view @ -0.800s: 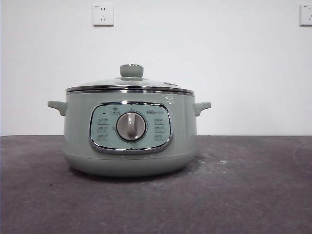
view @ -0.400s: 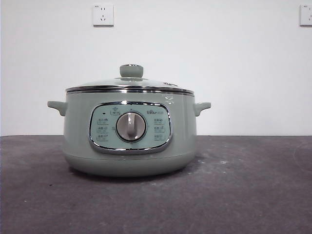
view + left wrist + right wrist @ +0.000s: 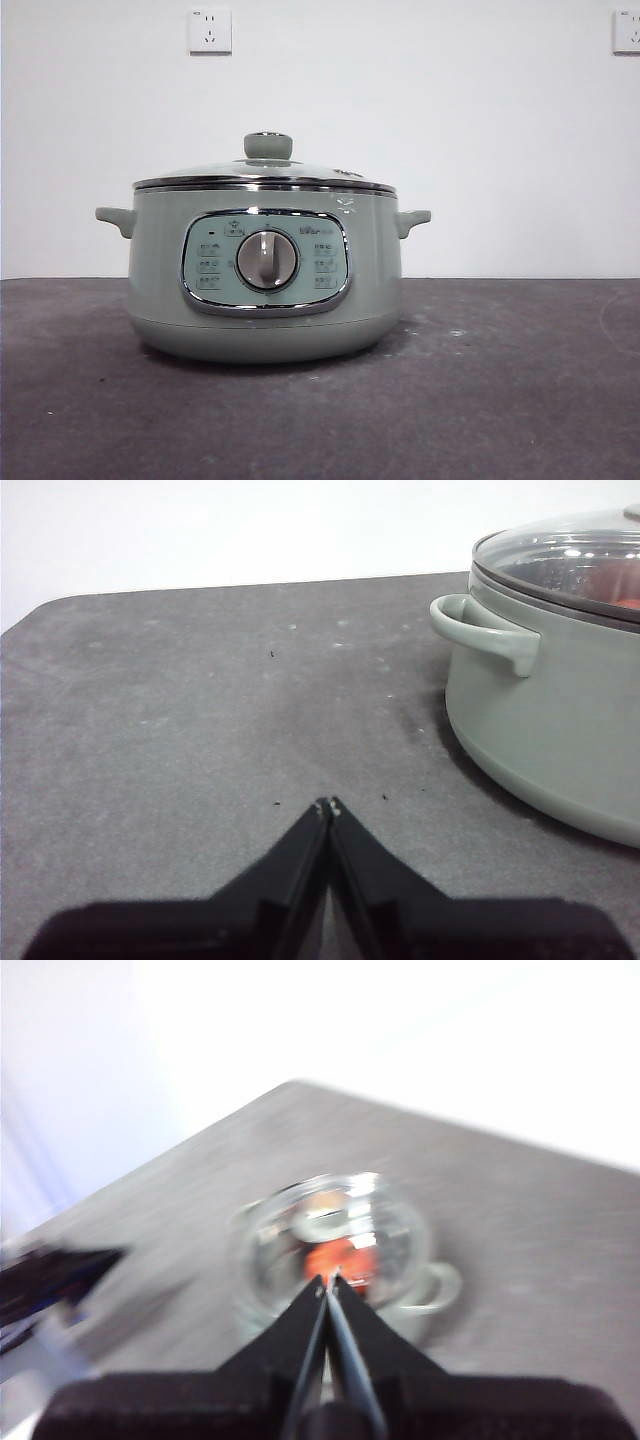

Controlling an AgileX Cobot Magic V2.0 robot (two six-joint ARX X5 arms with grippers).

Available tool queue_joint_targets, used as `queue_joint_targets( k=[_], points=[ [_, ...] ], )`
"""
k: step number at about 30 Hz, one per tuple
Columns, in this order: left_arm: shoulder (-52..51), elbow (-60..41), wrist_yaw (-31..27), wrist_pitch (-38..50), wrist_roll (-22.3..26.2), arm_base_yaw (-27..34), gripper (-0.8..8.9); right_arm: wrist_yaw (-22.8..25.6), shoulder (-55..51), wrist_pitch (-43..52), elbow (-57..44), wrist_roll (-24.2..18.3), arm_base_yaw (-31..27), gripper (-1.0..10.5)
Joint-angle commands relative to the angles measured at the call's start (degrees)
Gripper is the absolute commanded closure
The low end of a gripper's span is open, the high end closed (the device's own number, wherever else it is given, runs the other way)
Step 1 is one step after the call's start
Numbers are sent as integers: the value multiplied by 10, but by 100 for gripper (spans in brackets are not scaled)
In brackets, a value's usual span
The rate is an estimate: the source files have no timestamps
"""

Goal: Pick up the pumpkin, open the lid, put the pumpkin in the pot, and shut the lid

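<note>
1. The pumpkin (image 3: 340,1260) sits inside the pot (image 3: 265,290), seen only as an orange patch through the glass in both wrist views; its stem direction and long axis cannot be made out.
2. The lid (image 3: 266,175) rests flat on the pot's rim, knob (image 3: 268,146) straight up; the pot stands upright with its control panel and dial (image 3: 267,260) facing the front camera.
3. The left gripper (image 3: 329,806) hangs low over the table (image 3: 180,730), jaws pressed together and empty, beside the pot's side handle (image 3: 485,635) but well apart from it.
4. The right gripper (image 3: 329,1282) is raised well back from the pot, jaws together, holding nothing.
5. Two wall sockets (image 3: 209,31) sit on the white wall behind.
6. Bare tabletop lies open on both sides of the pot and in front of it; the table's rounded far corner shows in the left wrist view.
</note>
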Motion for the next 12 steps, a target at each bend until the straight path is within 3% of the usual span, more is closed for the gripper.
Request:
queue_joint_targets(
  k=[1,12],
  points=[
    [-2,-9,-1,-2,-4,2,817,16,-52,62,-79,-12,-49,946],
    [-2,-9,-1,-1,-4,2,817,31,-268,421,-484,-11,-101,946]
  ],
)
